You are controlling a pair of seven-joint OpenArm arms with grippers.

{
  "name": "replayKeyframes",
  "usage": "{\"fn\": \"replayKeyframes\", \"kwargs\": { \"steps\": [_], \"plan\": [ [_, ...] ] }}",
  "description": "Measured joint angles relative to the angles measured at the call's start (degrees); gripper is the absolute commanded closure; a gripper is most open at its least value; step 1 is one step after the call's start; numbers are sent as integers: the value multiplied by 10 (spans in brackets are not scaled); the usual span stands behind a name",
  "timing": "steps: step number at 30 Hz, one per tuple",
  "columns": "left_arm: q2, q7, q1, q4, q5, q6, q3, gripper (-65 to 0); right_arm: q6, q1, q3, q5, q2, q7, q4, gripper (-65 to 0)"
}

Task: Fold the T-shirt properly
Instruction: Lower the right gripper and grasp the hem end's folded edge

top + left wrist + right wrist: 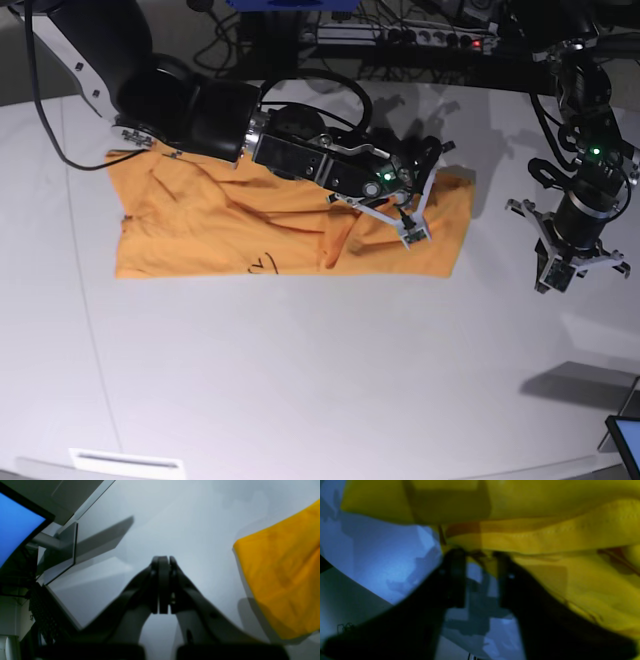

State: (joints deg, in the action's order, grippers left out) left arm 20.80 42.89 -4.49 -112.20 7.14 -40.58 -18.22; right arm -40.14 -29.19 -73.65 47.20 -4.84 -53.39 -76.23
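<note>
T-shirt [250,225]: lying rumpled, partly folded, on the tabletop [300,380]. Right pincer [412,232]: spread, at its hem. Left pincer [562,272]: pressed together, empty, apart. Your next move, probably: pinch hem, fold across.

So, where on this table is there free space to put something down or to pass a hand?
The widest bare stretch of the white table lies between the T-shirt and the near edge. Another free gap sits between the shirt and the left gripper. The far side is crowded: the right gripper and its arm lie over the shirt.
</note>
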Motion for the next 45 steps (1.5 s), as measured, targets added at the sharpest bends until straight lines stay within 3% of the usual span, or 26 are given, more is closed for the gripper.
{"fn": "replayKeyframes", "kwargs": {
  "steps": [8,15,18,22,25,34,39,42,45],
  "plan": [
    [0,0,0,0,0,0,0,0,0,8,0,4,0,-1,0,-4],
    [0,0,0,0,0,0,0,0,0,10,0,4,0,-2,0,-12],
    [0,0,0,0,0,0,0,0,0,10,0,4,0,-2,0,-70],
    [0,0,-9,0,0,0,-2,0,0,12,0,3,1,-3,-31,-276],
    [7,0,-13,1,0,0,0,0,1,14,0,4,-1,-3,-53,-369],
    [6,0,-11,1,2,0,-3,0,1,14,0,4,-1,0,-58,-373],
    [6,0,-11,1,2,0,-3,0,0,28,60,4,1,9,-58,-373],
    [6,0,-11,1,2,0,-3,0,37,28,71,4,2,38,-58,-373],
    [6,0,-11,1,2,0,-3,0,39,29,74,4,2,47,-57,-373]
  ]
}}
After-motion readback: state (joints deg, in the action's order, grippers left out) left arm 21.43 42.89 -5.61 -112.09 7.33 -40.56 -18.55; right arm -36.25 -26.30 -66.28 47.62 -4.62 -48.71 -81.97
